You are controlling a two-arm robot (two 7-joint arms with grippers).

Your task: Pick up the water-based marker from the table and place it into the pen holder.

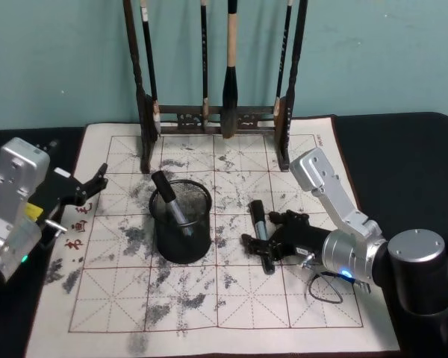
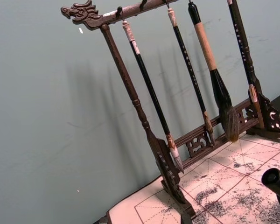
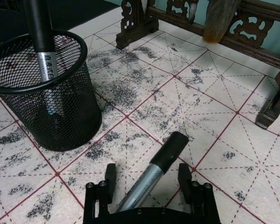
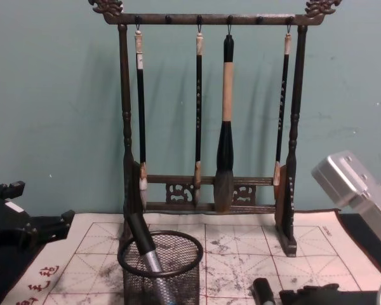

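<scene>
The black two-fingered right gripper [image 3: 147, 172] bears small screw heads; the left gripper [image 1: 97, 186] is black too. Each follows a silver-grey boxy link [image 1: 321, 175], and a thin black cable loop [image 1: 325, 289] trails from the right arm.

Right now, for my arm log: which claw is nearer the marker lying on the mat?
Right. The right claw sits open astride the marker; the left claw hangs past the pen holder, at the left edge of the mat.

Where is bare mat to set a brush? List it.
Free: the near strip of mat, before the pen holder and right gripper. Crowded: between holder and the marker that gripper straddles; the brush rack behind; left gripper at the left edge.
</scene>
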